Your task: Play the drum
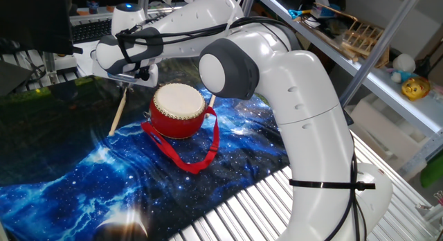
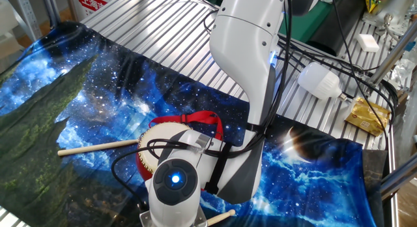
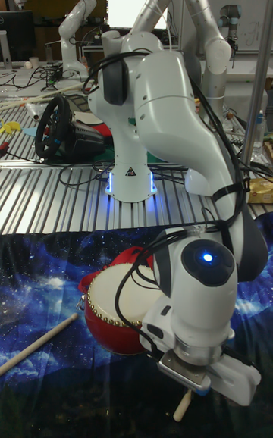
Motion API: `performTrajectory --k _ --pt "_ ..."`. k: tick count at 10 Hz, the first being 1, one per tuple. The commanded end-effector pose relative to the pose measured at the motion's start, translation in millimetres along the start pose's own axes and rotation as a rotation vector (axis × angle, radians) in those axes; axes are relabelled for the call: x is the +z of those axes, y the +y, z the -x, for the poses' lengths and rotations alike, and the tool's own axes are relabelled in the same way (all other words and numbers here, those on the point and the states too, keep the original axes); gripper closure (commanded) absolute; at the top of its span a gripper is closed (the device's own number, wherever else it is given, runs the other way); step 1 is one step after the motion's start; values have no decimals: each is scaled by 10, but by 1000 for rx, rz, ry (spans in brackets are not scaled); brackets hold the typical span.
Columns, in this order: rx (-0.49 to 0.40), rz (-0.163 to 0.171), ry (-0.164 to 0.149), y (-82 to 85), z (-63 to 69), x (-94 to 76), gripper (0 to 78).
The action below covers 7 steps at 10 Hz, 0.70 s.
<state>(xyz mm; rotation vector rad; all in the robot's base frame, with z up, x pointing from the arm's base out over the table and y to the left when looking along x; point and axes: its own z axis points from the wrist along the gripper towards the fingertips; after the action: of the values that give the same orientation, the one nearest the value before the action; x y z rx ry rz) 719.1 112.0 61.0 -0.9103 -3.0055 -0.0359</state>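
Fingers [image 1: 136, 77] seem open around stick [image 1: 118, 111], mid-left of frame, beside drum [image 1: 178, 111]. Next: close fingers on stick.

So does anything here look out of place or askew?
Nothing damaged or spilled. The drum stands upright on the cloth, its red strap trailing loose in front. One drumstick lies flat on the cloth, unused; the tool is open around another drumstick at a slant beside the drum.
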Motion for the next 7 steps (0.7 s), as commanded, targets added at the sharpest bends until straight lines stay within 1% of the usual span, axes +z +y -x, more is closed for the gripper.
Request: performTrajectory --k 1,5,6,7 --pt "2 -4 -10 4 13 -24 764" --pt "2 -4 -10 4 13 -24 764" --pt "7 1 16 -36 -10 -229 764" --pt "3 0 17 -39 -12 -244 764"
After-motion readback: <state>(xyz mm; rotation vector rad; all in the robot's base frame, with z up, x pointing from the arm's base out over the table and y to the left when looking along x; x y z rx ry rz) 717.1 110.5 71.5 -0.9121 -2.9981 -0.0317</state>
